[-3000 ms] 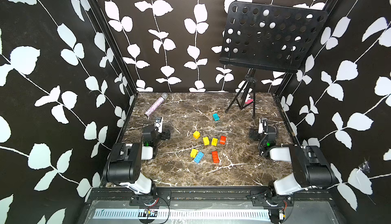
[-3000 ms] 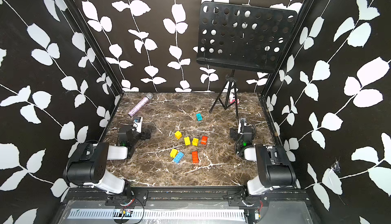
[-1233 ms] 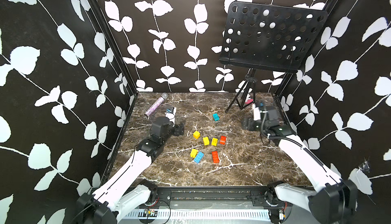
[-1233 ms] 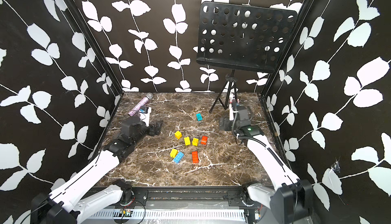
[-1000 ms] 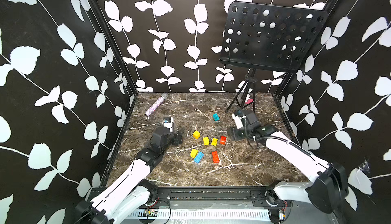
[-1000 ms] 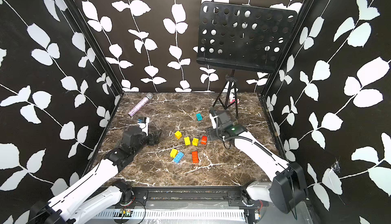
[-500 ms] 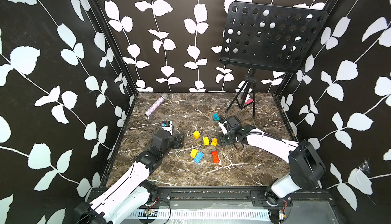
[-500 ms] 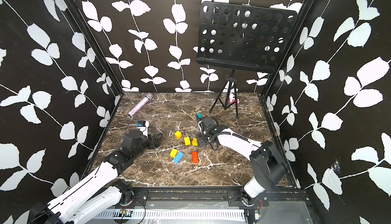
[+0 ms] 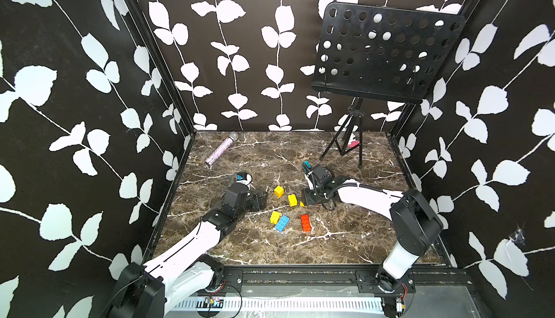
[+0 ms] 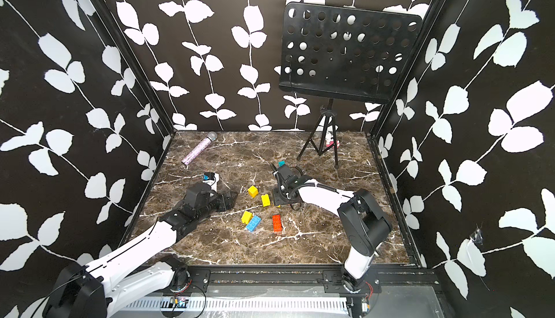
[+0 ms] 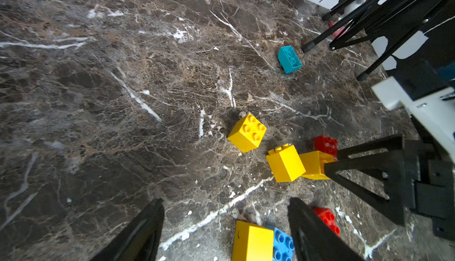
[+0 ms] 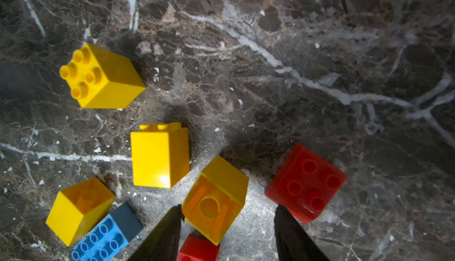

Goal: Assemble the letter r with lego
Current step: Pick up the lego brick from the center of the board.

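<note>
Right gripper (image 12: 227, 208) is released: its jaws stand apart, low over the table (image 9: 270, 250), on either side of a tipped yellow brick (image 12: 214, 198) whose hollow underside faces the wrist camera. One fingertip (image 12: 170, 225) touches that brick's corner. The opposite fingertip stands clear of it, just beside the square red brick (image 12: 305, 183).

Left gripper (image 11: 224, 200) is likewise released, jaws wide, holding nothing, at the left side of the cluster.

All lego lies mid-table:
- the middle yellow brick (image 12: 160, 156) and the outer yellow brick (image 12: 101, 77) lie apart from each other;
- a fourth yellow brick (image 12: 78, 208) rests against the blue brick (image 12: 105, 235);
- the long red brick (image 9: 305, 223) lies nearest the front edge;
- the teal brick (image 11: 289, 59) lies apart, rearward, near a foot of the music stand (image 9: 384, 52).

Bare marble runs along the front edge and the right wall. A microphone (image 9: 220, 151) lies by the rear left corner, well apart from both arms.
</note>
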You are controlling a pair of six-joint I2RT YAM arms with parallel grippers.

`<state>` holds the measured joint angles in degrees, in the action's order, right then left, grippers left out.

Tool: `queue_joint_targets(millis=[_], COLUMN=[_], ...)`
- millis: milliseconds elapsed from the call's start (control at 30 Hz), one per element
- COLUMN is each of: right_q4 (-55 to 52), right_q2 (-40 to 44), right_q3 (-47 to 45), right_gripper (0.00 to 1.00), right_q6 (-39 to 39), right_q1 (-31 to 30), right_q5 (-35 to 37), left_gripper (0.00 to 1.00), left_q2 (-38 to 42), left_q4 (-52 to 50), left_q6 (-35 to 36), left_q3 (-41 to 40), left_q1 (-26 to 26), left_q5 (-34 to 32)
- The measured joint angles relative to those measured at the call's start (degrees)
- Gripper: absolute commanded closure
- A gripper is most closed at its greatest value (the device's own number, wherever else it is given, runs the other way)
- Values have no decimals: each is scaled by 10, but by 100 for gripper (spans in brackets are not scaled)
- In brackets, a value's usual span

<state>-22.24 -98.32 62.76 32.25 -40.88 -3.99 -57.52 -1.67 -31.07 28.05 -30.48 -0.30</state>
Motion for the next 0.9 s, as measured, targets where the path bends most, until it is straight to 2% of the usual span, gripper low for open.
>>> queue_joint_targets(millis=[400, 900], right_q4=[6, 0], right_q2=[-18, -36], right_q3=[11, 22], right_gripper=[42, 58], right_q6=[34, 44], right_q1=[-15, -20], right_q5=[10, 46], left_gripper=[19, 20], left_q2=[-26, -58], left_q4=[25, 34], left_q6=[0, 1], left_q3=[0, 2], left_q1=[-2, -2], left_q5=[16, 28])
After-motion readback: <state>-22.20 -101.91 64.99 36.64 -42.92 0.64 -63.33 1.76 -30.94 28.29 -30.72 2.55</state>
